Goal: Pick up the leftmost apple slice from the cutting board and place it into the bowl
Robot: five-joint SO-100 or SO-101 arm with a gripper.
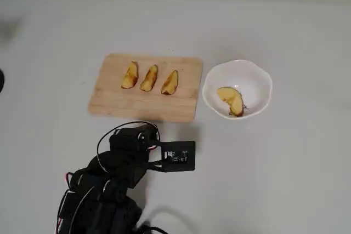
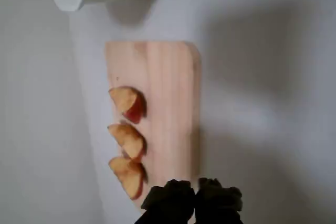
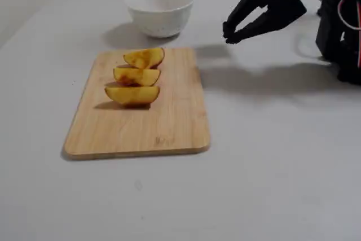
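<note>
The broad apple slice [image 1: 231, 100] lies inside the white scalloped bowl [image 1: 258, 78], which stands just right of the cutting board [image 1: 118, 100] in the overhead view. Three narrower slices [image 1: 149, 78] sit in a row on the board. In the fixed view my gripper [image 3: 229, 35] hangs above the bare table, right of the bowl [image 3: 161, 9] and beyond the board's far corner. It is shut with nothing in it. In the wrist view the fingertips [image 2: 176, 195] press together at the bottom edge, over the board's [image 2: 168, 93] near end.
My arm [image 1: 126, 152] and its cables fill the lower left of the overhead view, below the board. The board, the bowl and the arm all stand on a plain grey table top.
</note>
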